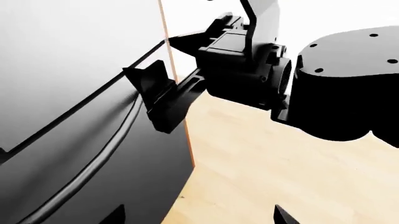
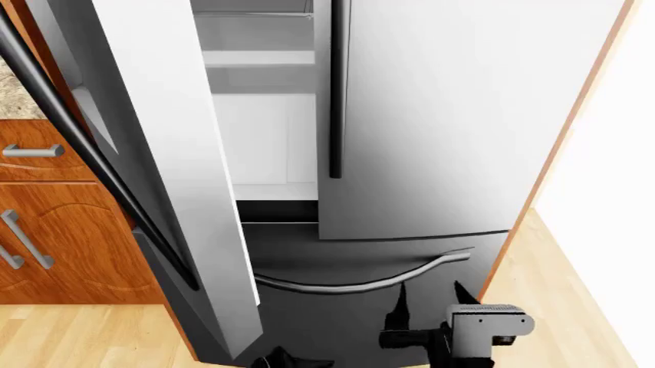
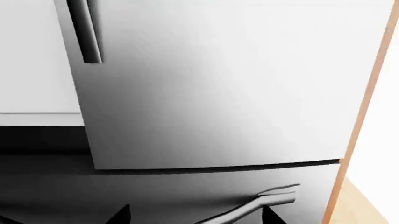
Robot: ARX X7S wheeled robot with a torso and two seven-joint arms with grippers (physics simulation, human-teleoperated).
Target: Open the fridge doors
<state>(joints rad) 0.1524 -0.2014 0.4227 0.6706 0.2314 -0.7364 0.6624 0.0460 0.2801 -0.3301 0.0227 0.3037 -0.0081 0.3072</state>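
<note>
The left of the fridge doors [image 2: 153, 130] stands swung far out toward me. The right one [image 2: 450, 115] lies flush and closed, with its black bar handle [image 2: 334, 100] along its inner edge; the handle's lower end [image 3: 86, 37] shows in the right wrist view. My right gripper [image 2: 432, 294] is open and empty, low in front of the drawer front [image 2: 338, 261], just below its curved handle [image 2: 369, 282]. Its fingers [image 1: 153, 81] show beside that handle in the left wrist view. My left gripper [image 1: 199, 217] is open over the floor, and only its tips [image 2: 290, 359] show.
Brown wooden cabinets [image 2: 61, 230] with metal pulls stand at the left under a speckled counter [image 2: 15, 96]. Shelves [image 2: 256, 57] show inside the fridge. A wooden side panel [image 2: 553, 161] and a white wall [image 2: 614, 153] bound the right. Light wood floor [image 2: 557, 268] lies below.
</note>
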